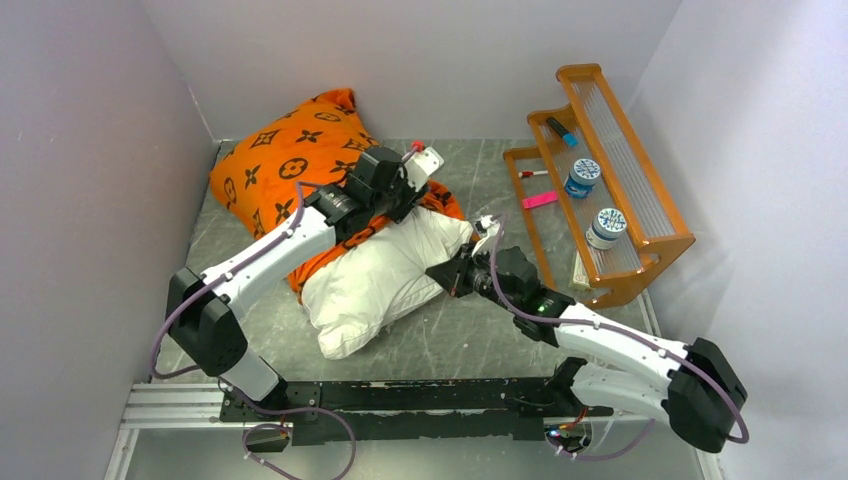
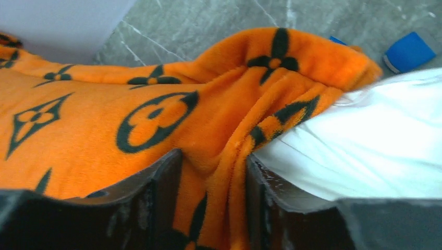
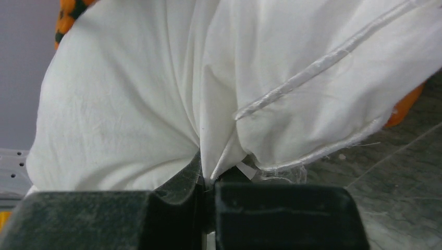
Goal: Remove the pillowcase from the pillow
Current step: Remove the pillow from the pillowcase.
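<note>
The orange pillowcase (image 1: 285,165) with dark brown motifs lies bunched at the back left and still covers the far end of the white pillow (image 1: 385,280). The pillow's near part sticks out bare toward the table's middle. My left gripper (image 1: 400,205) sits at the pillowcase's open edge. In the left wrist view its jaws (image 2: 213,166) are part open, closing on a fold of orange pillowcase (image 2: 104,114) beside the pillow (image 2: 365,135). My right gripper (image 1: 440,272) is at the pillow's right corner. In the right wrist view it (image 3: 208,179) is shut on a pinch of white pillow (image 3: 156,94) fabric near the seam.
An orange shelf rack (image 1: 620,200) stands at the right, holding two blue-lidded jars (image 1: 582,177) (image 1: 605,227), a marker (image 1: 560,131) and a pink item (image 1: 540,200). White walls close in on the left, back and right. The arms' mounting rail (image 1: 400,400) runs along the near edge.
</note>
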